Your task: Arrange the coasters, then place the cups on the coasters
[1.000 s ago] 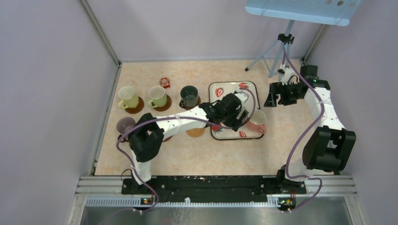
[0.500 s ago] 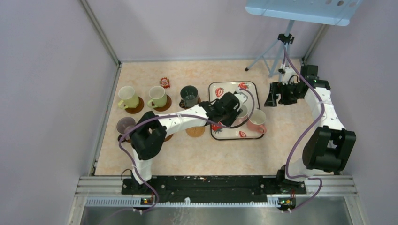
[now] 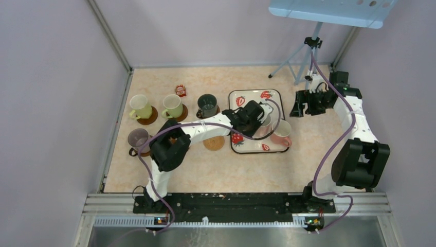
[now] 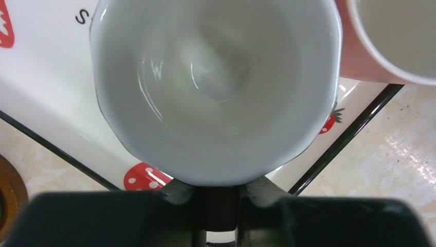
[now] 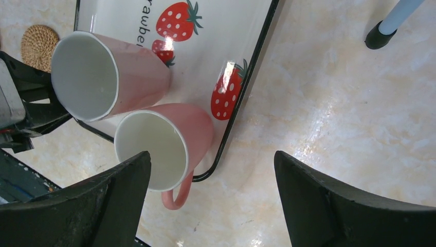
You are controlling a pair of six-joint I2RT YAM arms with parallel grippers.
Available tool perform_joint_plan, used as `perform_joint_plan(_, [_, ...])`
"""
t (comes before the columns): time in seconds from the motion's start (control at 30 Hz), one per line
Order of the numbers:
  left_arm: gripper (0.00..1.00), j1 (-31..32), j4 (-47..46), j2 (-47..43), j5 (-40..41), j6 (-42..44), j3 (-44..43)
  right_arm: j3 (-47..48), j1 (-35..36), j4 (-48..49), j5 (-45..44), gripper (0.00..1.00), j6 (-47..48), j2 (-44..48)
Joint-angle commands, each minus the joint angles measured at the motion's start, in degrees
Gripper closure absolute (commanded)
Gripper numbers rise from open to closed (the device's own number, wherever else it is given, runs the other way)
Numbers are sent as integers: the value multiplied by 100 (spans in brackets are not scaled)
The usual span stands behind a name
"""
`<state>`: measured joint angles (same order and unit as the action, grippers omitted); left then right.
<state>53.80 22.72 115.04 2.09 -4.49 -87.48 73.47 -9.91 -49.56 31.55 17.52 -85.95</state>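
Gripping pink cup (image 4: 216, 87) at its near side on tray (image 4: 46, 92) with left jaws clamped shut, another pink cup (image 5: 190, 134) just beside; right jaws wide apart, off tray's right edge.

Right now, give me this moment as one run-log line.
left hand: shut on pale ceramic mug | location: white strawberry-print rectangular tray | right hand: open, empty

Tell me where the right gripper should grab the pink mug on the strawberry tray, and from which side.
Probably by its handle, coming down from outside the tray's near right corner. The pink mug stands upright with the handle jutting past that corner, clear of everything, while the other pink mug in the shut left gripper crowds its other side. The right gripper is open.
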Motion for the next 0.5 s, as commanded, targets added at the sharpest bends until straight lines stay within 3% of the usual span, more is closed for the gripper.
perform_joint_plan(0.0, [100,-176,-52,-96,3,-34,-206,147,-46,20,40,12,68,129])
perform_joint_plan(0.2, [100,-427,-472,-957,-48,263,500,203,-46,61,122,12,9,76])
perform_joint_plan(0.47, [100,-1151,-763,-2307,-960,969,1539,396,-46,26,191,12,-53,2])
